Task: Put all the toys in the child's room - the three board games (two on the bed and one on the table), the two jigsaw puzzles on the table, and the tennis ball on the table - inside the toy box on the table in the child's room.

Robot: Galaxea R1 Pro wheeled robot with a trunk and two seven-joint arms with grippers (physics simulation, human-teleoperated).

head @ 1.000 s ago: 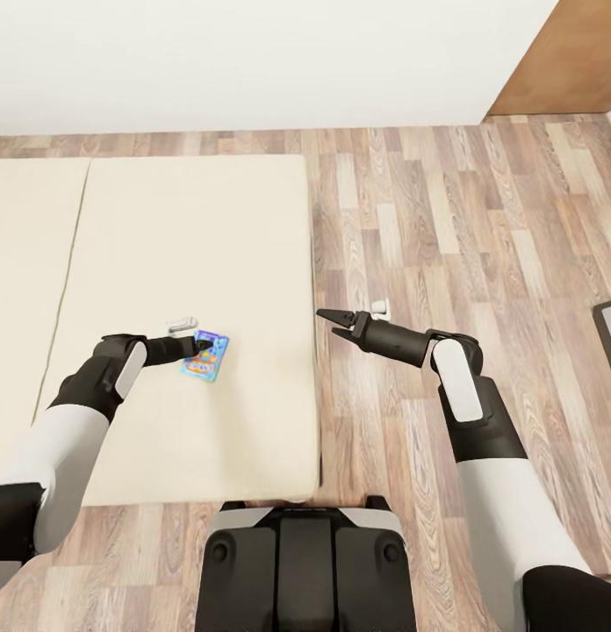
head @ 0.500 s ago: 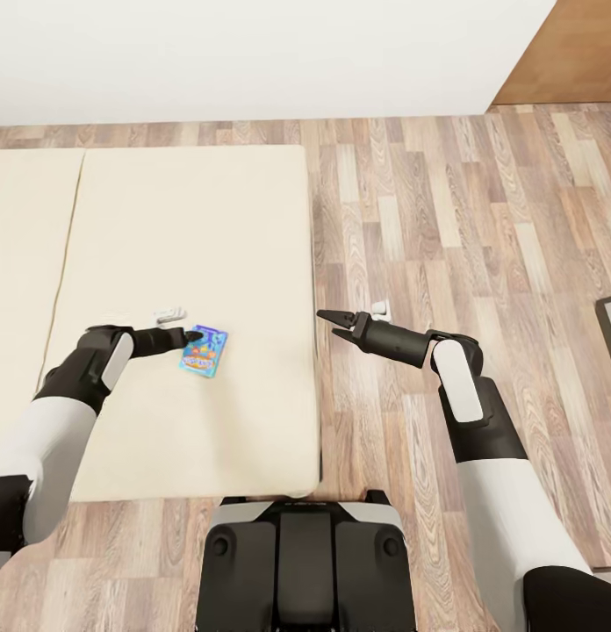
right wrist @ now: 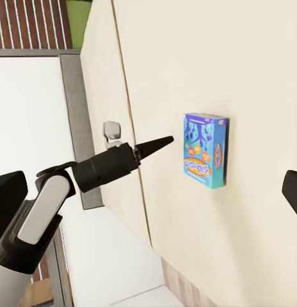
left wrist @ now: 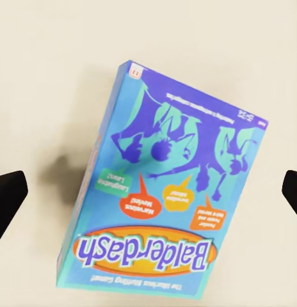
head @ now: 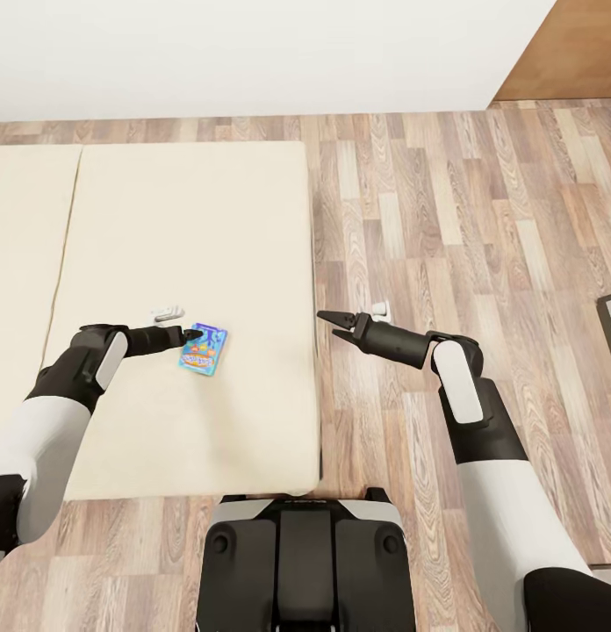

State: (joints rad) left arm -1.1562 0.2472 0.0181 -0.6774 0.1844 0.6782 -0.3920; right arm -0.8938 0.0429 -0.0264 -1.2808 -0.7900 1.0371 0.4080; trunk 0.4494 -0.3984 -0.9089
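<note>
The blue Balderdash box point(head: 204, 348) is lying flat on the bed point(head: 191, 246), just right of the left claw point(head: 193, 333). That claw is hovering released, empty, its fingertips at the box's left edge.

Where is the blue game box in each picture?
Head view: blue game box lies flat on the bed, just past the left claw.
Left wrist view: box in the middle, label upside down.
Right wrist view: box right of middle, left claw pointing at it.
Shared landmark: the beige bed.

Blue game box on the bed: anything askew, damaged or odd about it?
Nothing stands out. The blue game box lies flat and intact on the bed, slightly skewed to its edges. The left pincer is open beside it.
</note>
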